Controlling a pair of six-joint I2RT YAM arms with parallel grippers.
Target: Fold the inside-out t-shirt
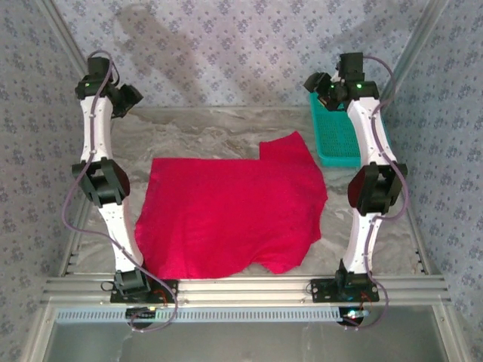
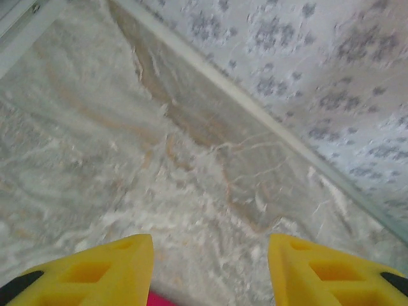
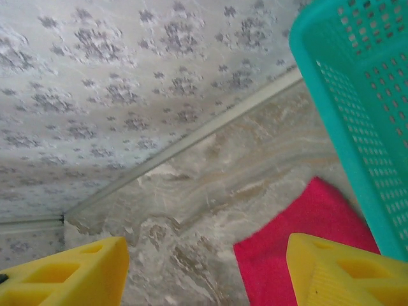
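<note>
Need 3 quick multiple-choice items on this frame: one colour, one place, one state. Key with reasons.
1. The t-shirt is:
A. red
B. blue
C. white

2. The basket sits:
A. on top of the t-shirt
B. at the near left corner
C. at the far right of the table

3. The left jaws and right jaws are:
A. both shut on the t-shirt
B. both open, holding nothing
C. both shut on the basket

Key:
1 A: the cloth spread between the arms in the top view is bright red.
2 C: the teal mesh stands by the back wall on the right, beside the cloth rather than on it.
3 B: each wrist view shows two yellow fingers apart with nothing gripped between them.
</note>
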